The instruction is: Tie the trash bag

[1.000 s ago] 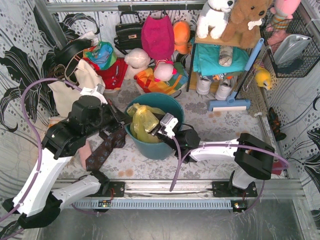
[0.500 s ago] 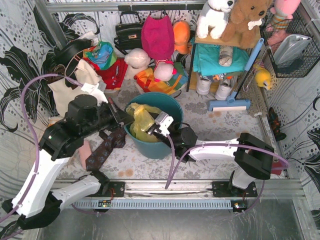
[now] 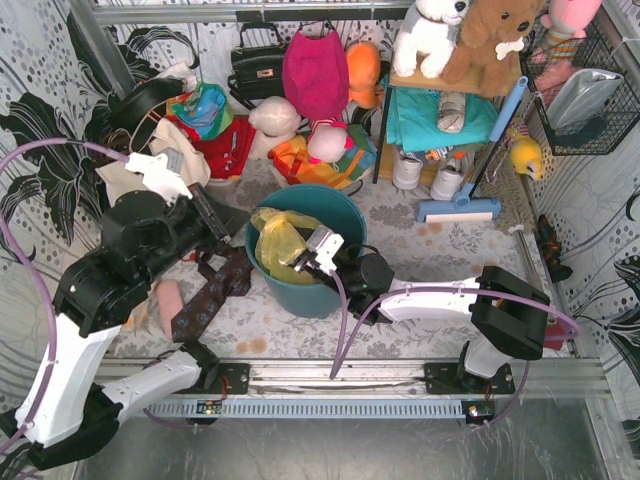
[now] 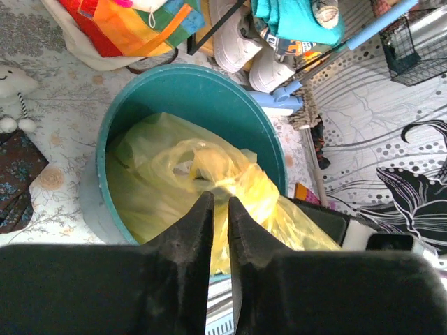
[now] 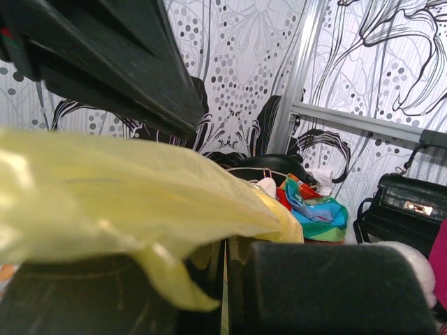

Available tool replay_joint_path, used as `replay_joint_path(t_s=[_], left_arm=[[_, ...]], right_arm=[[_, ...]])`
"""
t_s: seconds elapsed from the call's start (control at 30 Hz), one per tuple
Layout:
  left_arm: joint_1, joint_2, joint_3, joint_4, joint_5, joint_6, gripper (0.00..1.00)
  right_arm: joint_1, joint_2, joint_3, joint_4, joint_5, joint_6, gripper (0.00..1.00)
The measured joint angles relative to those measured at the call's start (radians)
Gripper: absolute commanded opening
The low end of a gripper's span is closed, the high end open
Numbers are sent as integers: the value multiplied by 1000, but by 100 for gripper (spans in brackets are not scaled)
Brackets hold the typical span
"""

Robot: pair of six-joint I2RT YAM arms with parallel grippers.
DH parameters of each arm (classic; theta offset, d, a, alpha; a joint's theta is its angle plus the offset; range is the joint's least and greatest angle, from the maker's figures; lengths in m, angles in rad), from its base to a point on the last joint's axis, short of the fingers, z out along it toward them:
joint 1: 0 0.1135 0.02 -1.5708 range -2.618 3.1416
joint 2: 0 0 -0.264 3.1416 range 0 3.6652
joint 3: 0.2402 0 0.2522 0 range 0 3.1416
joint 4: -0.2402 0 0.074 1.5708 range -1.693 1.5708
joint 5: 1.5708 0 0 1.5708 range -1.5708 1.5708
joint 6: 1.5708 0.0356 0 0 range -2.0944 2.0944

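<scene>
The trash bag (image 3: 278, 243), thin crinkly yellow plastic, sits in the round teal bucket (image 3: 310, 293) at the middle of the floor. Its bunched top leans toward the bucket's left rim. My right gripper (image 3: 303, 262) reaches over the near right rim and is shut on a fold of the bag. In the right wrist view the yellow film (image 5: 126, 188) drapes over my right gripper (image 5: 225, 241), a thin strip pinched in it. My left gripper (image 3: 222, 232) hangs left of the bucket, off the bag. From the left wrist, my left gripper (image 4: 220, 199) shows a narrow empty gap above the bag (image 4: 209, 174).
A cream tote bag (image 3: 140, 185) and a patterned cloth strip (image 3: 215, 295) lie left of the bucket. Behind it are a black handbag (image 3: 258, 65), soft toys and a colourful bag (image 3: 310, 160). A shelf with shoes (image 3: 425, 170) and a blue brush (image 3: 460, 210) stand at the right.
My left gripper has let go of the bag's top, parted its jaws slightly and drawn back left, away from the bucket. The right gripper keeps its hold and has barely shifted.
</scene>
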Motion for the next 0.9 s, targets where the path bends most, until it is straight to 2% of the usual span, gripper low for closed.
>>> replay_joint_path(t_s=[0.3,0.53,0.9], left_arm=[[0,102,-23,60,13,17,42],[0,152,-16,42,7,1,42],[0,145,35,-43,-34,-10,41]], right_arm=[[0,0,0,-2,-11,0,0],[0,-2,0,-7,-18,0,0],[1,-2,0,-8,-18,0,0]])
